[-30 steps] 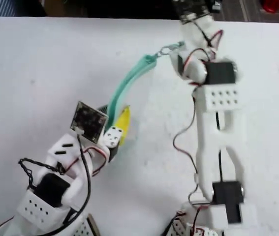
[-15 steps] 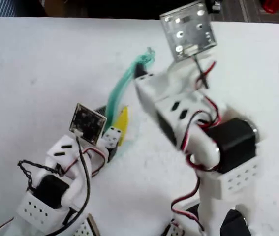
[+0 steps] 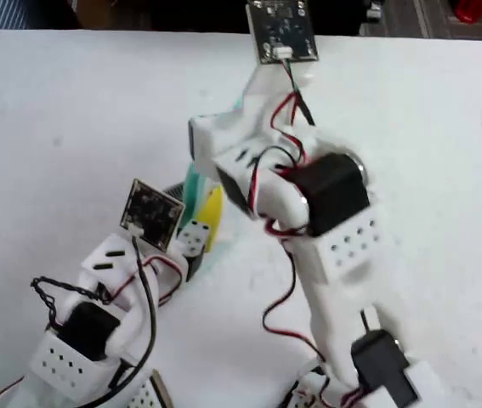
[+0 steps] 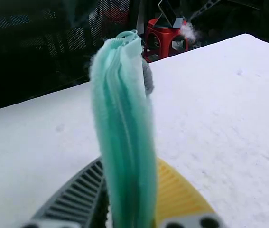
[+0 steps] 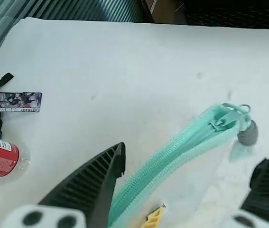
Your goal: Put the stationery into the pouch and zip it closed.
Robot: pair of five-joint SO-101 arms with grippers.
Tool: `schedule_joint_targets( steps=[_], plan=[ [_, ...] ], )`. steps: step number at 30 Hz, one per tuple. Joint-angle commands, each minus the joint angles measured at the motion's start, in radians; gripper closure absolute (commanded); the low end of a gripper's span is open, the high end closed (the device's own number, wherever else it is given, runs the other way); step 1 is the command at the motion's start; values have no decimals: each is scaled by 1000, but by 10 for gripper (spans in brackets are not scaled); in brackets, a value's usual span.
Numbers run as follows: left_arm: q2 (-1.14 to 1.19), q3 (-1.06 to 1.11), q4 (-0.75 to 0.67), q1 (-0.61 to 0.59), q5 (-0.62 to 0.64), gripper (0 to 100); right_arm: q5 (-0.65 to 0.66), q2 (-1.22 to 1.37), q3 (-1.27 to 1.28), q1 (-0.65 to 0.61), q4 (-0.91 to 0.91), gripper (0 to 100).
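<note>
Held above the desk is the mint pouch (image 4: 122,95) on edge, zipper up, long axis running from the left gripper (image 4: 129,171), fingers clenched on its near end, away to the zipper pull (image 5: 229,116); right gripper (image 5: 193,161) fingers released, straddling it.

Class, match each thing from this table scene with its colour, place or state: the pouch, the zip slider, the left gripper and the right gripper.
Column 1:
1. pouch
2. zip slider
3. left gripper
4. right gripper

Column 2:
A. open
B. mint green
C. shut on the pouch
D. at the pouch end far from the left gripper

Pairs: 1-B, 2-D, 3-C, 4-A
</note>
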Motion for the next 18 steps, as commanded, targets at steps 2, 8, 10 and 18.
schedule_joint_targets(
  steps=[2,8,10,18],
  plan=[
    [10,20,17,1,-11,979,-11,82,-141,-13,47,611],
    [10,20,17,1,-12,979,-11,237,-235,-61,140,612],
    [10,20,17,1,-26,979,-11,255,-239,-76,140,632],
    [10,20,17,1,-66,979,-2,268,-238,-61,139,950]
  ],
)
